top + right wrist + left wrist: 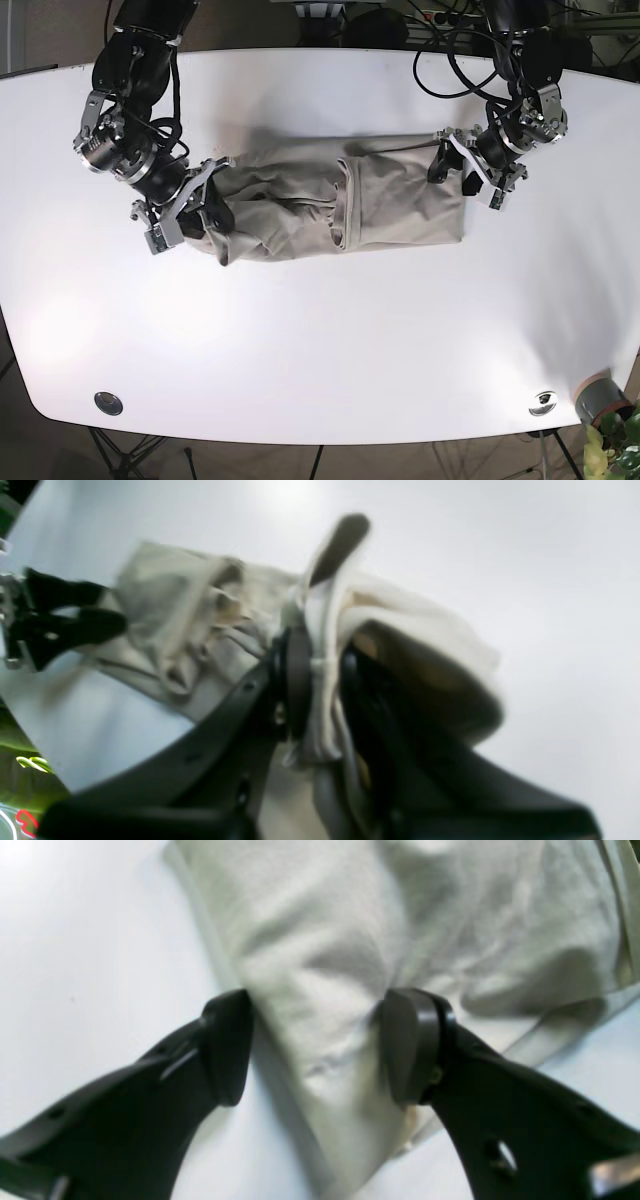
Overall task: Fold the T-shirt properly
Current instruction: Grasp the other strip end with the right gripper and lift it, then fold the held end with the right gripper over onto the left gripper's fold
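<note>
**Ana:** Jaws first: the left gripper (pixel 315 1050) is partly open, 2 black fingers (pixel 227 1050) straddling a puckered ridge of the T-shirt (pixel 320 955). Cloth sits in the gap, neither pad pressing on it that I can see.

**Ben:** And the right gripper (pixel 320 675)?

**Ana:** Clamped tight on a bunched fold. In its wrist view the fabric is squeezed into a thick white roll between the 2 pads, with more cloth draped over the far finger. That view is blurred, so fine detail is lost.

**Ben:** Where's the shirt on the table (pixel 320 350)?

**Ana:** Base view has it stretched in a long band across the upper middle, nearer the back edge than the front. It runs between the 2 grippers: the right one (pixel 185 215) holds the crumpled end toward the table's left edge, the left one (pixel 468 172) sits at the flatter end toward the right edge.

**Ben:** Count and texture?

**Ana:** 1 shirt, pale beige, soft woven cotton look, matte. The left-edge half is heavily wrinkled; the other half lies smoother, with a vertical crease near mid-length. Hems show as stitched bands. The tabletop is glossy white with rounded corners.
</note>
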`<state>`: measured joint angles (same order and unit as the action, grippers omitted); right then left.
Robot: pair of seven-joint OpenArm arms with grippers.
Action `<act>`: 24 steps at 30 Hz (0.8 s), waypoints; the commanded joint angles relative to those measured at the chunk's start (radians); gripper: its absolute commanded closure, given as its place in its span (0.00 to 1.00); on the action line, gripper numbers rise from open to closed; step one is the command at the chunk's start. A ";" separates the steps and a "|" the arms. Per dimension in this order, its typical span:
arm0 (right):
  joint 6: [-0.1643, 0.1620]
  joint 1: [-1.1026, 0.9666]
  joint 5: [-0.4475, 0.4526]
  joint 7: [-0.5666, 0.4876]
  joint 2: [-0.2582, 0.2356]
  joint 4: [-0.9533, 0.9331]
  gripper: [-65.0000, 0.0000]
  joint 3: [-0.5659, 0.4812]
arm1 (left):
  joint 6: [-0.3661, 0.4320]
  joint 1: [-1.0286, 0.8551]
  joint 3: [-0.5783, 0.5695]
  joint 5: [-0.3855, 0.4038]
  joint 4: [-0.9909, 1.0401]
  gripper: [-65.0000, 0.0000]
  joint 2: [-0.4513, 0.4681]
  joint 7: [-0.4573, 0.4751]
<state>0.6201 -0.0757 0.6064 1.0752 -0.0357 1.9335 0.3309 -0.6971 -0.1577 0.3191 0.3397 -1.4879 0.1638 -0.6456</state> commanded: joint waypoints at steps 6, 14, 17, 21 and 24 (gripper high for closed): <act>0.005 0.004 0.017 -0.020 0.081 0.039 0.97 -0.108 | -0.001 0.002 0.001 -0.003 -0.006 0.41 0.009 -0.012; 0.005 -0.017 0.014 -0.020 0.173 0.051 0.97 -0.235 | -0.001 0.002 0.001 -0.003 -0.006 0.41 0.009 -0.012; 0.005 -0.014 0.013 -0.020 0.188 0.050 0.97 -0.275 | -0.001 0.002 0.001 -0.003 -0.006 0.41 0.009 -0.012; 0.005 0.007 0.013 -0.020 0.193 0.042 0.97 -0.287 | -0.001 0.002 0.001 -0.003 -0.004 0.41 0.009 -0.012; 0.005 0.032 0.011 -0.020 0.193 -0.004 0.97 -0.296 | -0.001 -0.006 0.001 -0.003 -0.004 0.41 0.009 -0.012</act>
<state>0.6209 -0.0647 0.5991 1.0779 0.1543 1.9366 0.0425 -0.6971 -0.1593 0.3191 0.3393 -1.4864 0.1642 -0.6445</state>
